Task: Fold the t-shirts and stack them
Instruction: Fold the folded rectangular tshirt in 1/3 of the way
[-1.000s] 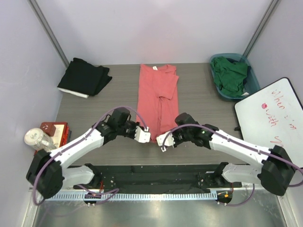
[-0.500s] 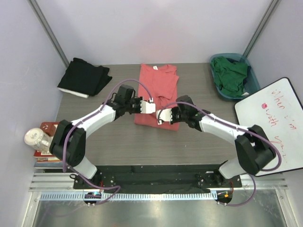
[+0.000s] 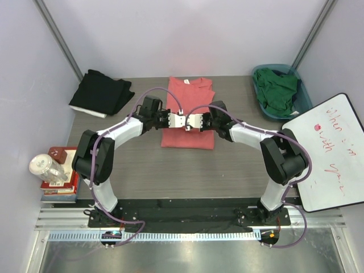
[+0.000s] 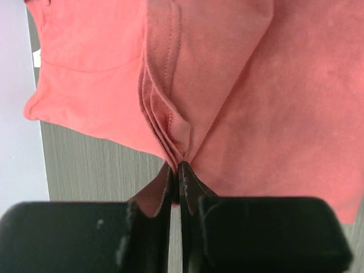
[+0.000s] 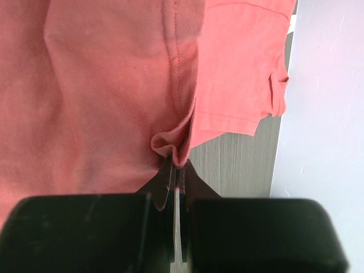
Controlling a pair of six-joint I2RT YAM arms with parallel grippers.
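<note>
The coral-pink t-shirt (image 3: 188, 139) lies at the middle back of the table, its near end doubled over its middle. My left gripper (image 3: 180, 121) and right gripper (image 3: 193, 123) hover side by side over its middle. In the left wrist view the left gripper (image 4: 177, 168) is shut on a bunched hem of the pink t-shirt (image 4: 273, 114). In the right wrist view the right gripper (image 5: 177, 165) is shut on a puckered edge of the pink t-shirt (image 5: 102, 91). A black t-shirt (image 3: 101, 94) lies folded at the back left. A dark green t-shirt (image 3: 277, 91) is heaped in the basket.
The teal basket (image 3: 303, 95) stands at the back right corner. A whiteboard (image 3: 327, 151) with red writing leans off the table's right side. A jar (image 3: 44, 167) and red boxes (image 3: 68, 156) sit at the left edge. Walls close the back and sides.
Both grippers have carried the pink t-shirt's near hem away from the arm bases toward the back, doubling the shirt over itself. It now lies about three quarters as long.
</note>
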